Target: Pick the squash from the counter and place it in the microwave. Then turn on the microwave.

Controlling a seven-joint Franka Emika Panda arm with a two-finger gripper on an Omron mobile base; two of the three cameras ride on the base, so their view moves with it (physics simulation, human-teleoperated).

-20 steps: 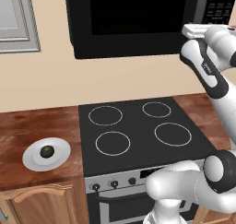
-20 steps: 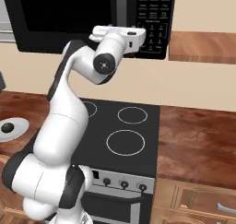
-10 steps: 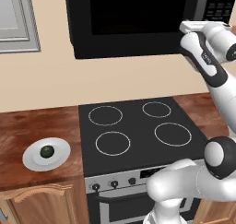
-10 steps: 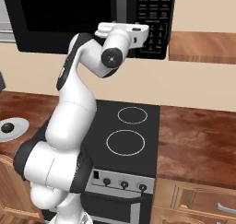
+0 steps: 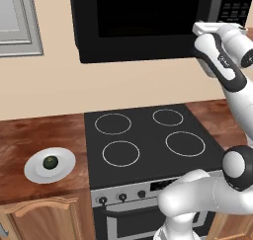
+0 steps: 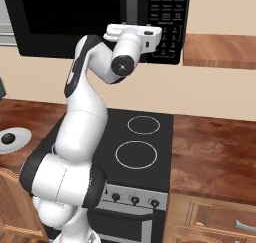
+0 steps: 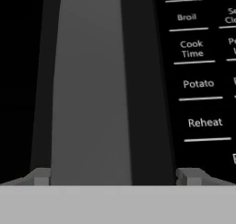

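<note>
The squash (image 5: 50, 162) is sitting on a white plate (image 5: 66, 161) on the reddish wood-grain counter (image 5: 29, 135), just left of the black stovetop (image 5: 148, 140). Small, round and dark green, it is probably firm, light and smooth-skinned, liable to roll, so gripping across its widest middle looks safest. The tool (image 7: 115, 174) is standing wide open and empty, facing the grey handle (image 7: 92, 80) of the glossy black microwave (image 5: 143, 21) above the stovetop.

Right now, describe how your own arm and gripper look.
The arm is glossy white, built of rounded tubular links with dark grey joint bands and a round dark cap at the wrist. The gripper has a boxy white hand and two small grey finger tips. No cables show.
</note>
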